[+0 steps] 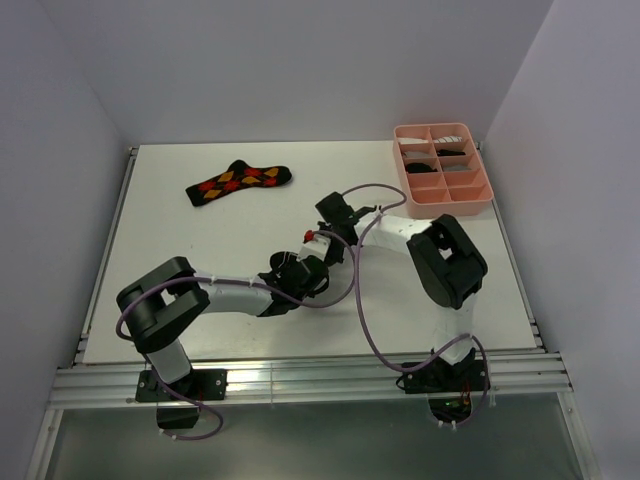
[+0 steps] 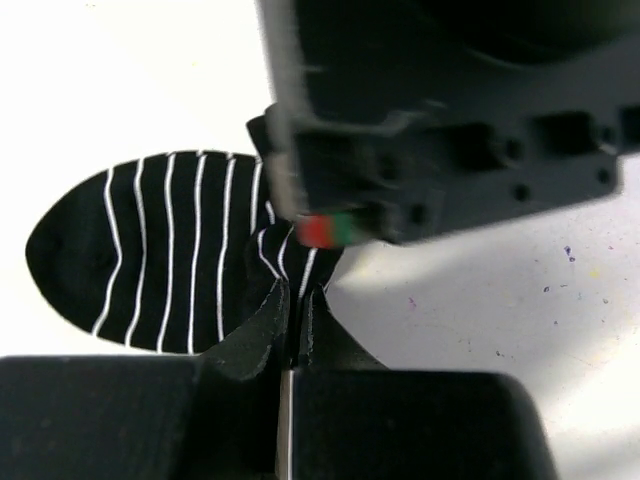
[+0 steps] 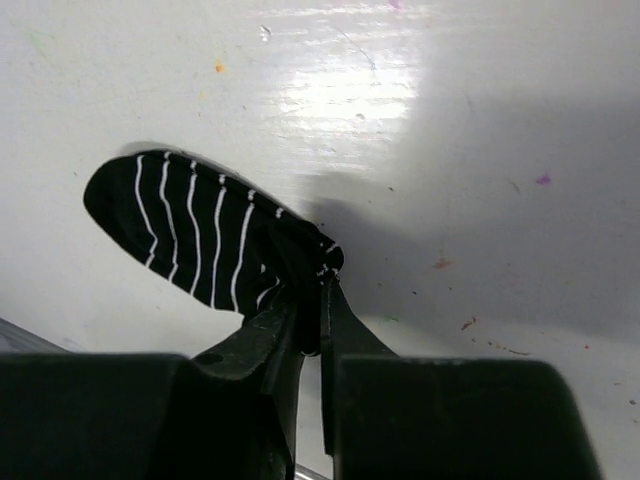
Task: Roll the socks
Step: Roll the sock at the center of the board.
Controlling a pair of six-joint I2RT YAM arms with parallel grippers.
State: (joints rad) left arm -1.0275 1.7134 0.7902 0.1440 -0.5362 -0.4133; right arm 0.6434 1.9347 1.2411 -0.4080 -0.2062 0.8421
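A black sock with thin white stripes (image 2: 150, 250) lies flat on the white table, its rounded toe to the left. My left gripper (image 2: 297, 295) is shut on its near right edge. In the right wrist view the same sock (image 3: 190, 230) is bunched at one end, and my right gripper (image 3: 312, 300) is shut on that bunch. Both grippers meet mid-table, left (image 1: 308, 266) and right (image 1: 322, 240), and hide this sock from above. A black argyle sock (image 1: 238, 182) with red and orange diamonds lies flat at the far left, away from both grippers.
A pink compartment tray (image 1: 484, 196) stands at the far right corner, with light and dark bundles in some of its cells. A purple cable (image 1: 356, 300) loops over the table between the arms. The right gripper's housing (image 2: 450, 120) hangs close above the left fingers.
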